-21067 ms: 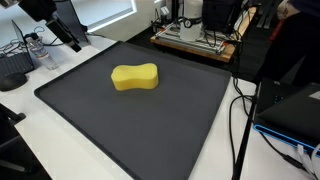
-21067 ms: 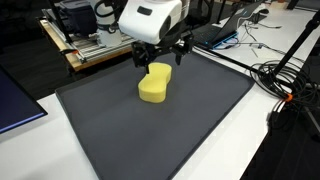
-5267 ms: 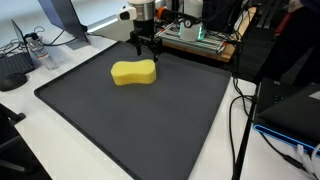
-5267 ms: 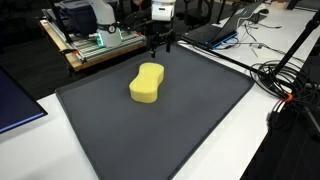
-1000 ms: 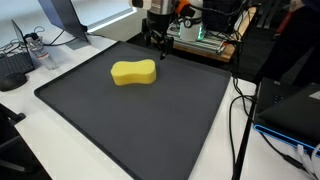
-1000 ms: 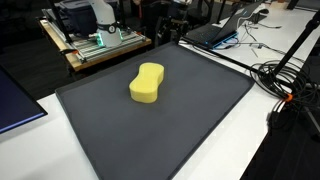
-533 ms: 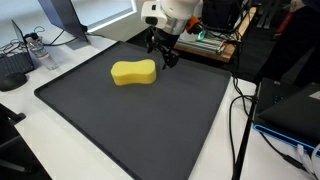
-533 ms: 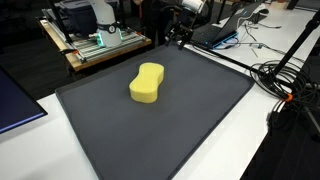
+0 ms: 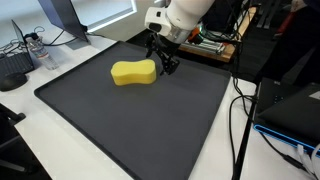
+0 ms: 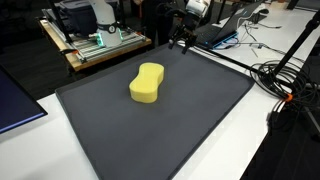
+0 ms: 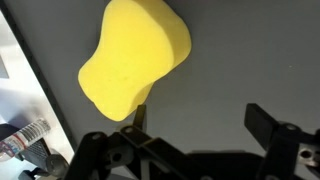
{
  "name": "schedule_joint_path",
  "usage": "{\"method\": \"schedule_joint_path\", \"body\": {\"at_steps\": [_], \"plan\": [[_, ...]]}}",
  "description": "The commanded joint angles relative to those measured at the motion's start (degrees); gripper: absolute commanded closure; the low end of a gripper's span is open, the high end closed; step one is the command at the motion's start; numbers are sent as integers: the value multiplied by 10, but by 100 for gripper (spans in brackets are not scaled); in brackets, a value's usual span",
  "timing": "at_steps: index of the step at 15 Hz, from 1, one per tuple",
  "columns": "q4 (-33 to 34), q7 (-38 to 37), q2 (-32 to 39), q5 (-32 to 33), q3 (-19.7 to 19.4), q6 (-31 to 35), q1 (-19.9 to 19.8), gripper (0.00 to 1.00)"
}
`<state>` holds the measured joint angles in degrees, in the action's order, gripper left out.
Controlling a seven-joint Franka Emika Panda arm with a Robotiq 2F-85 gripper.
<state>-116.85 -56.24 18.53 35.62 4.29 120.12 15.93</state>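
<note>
Wrist view and both exterior views, items listed largest to smallest.

1. Worktop (image 9: 30, 150). White and flat. It carries the mat, with cables and electronics crowded around its edges.

2. Mat (image 9: 130, 125). Dark grey, matte and rectangular, covering most of the worktop. The surface looks slightly grippy, so a light thing pushed across it would probably drag rather than slide.

3. Sponge (image 9: 134, 72). Yellow and peanut-shaped, with two rounded lobes and a narrower waist.
   - Position: it lies flat on the mat, toward the far half, with nothing touching it.
   - Handling (judged): very light, soft and compressible, neither fragile nor slippery. It would give under pressure and spring back. A hard squeeze would only deform it, so a moderate clamp should do.
   - Where to take hold (judged): across the waist, from above, with one finger on each long side. That is its narrowest span and sits near its balance point. A grip on one lobe would let the other end sag or swing.

4. Hand (image 9: 165, 62). Black and two-fingered, with the fingers (image 11: 262, 120) spread wide and nothing between them.
   - Position: it is raised above the mat near the far edge, close to one end of the sponge and not in contact with it.
   - Wrist view: the sponge lies ahead of the fingertips, not between them.
</note>
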Motion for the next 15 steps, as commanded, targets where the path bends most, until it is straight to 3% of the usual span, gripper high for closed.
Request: {"method": "schedule_joint_path", "body": {"at_steps": [1, 8, 15], "plan": [[42, -60, 41, 24, -4, -73, 29, 0], [117, -133, 118, 19, 8, -237, 80, 0], [33, -134, 93, 52, 14, -217, 82, 0]]}}
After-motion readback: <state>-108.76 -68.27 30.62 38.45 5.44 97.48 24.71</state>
